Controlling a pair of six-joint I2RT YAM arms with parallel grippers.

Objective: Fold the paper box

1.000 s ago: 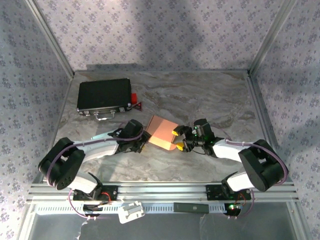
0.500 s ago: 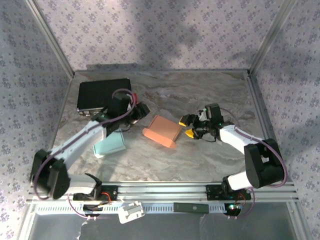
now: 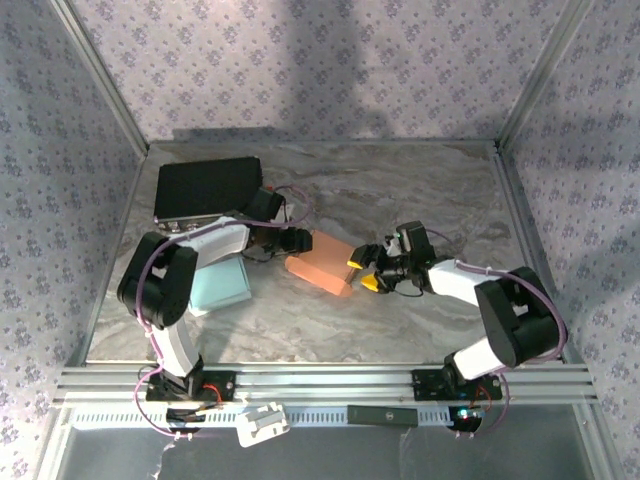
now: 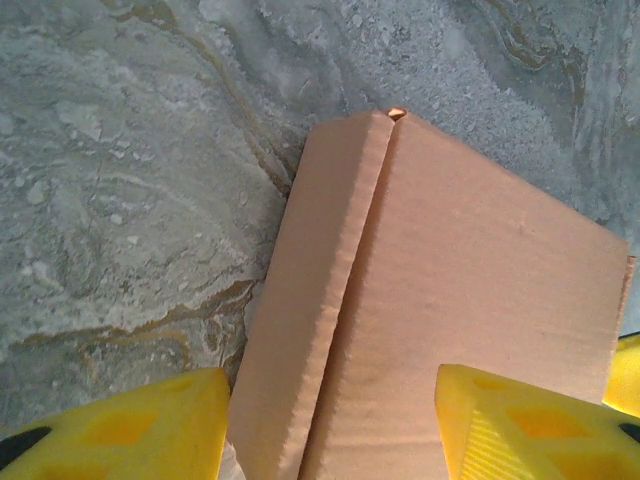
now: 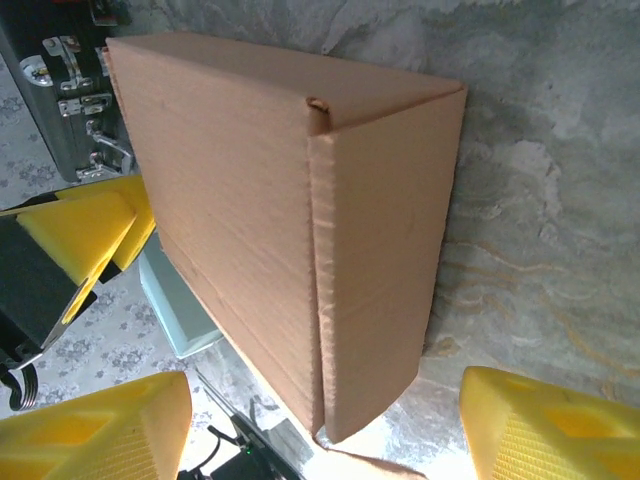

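Marble-patterned desk (image 3: 420, 190), patterned walls on three sides.

Black latched case (image 3: 205, 186) lay at the far left of the desk. A pale teal flat box (image 3: 220, 287) sat nearer, just in front of it.

Paper box (image 3: 322, 262): orange-brown cardboard, closed up, flat on the desk near the centre, long axis slanting from far left to near right. It lay between the two claws.

Left claw (image 3: 298, 241) was at the box's far-left end. In the left wrist view its yellow fingers (image 4: 120, 425) stood apart. One finger was just beside the box's narrow side wall and the other was over the broad top face, so the folded edge of the paper box (image 4: 470, 290) ran up between them. Released; could not tell whether either pad touched the cardboard.

Right claw (image 3: 368, 270) was at the box's near-right end, just beside it. In the right wrist view its fingers (image 5: 95, 430) were spread wide and released. The paper box (image 5: 250, 200) lay ahead of the tips, corner seam facing the camera, nothing between the pads.
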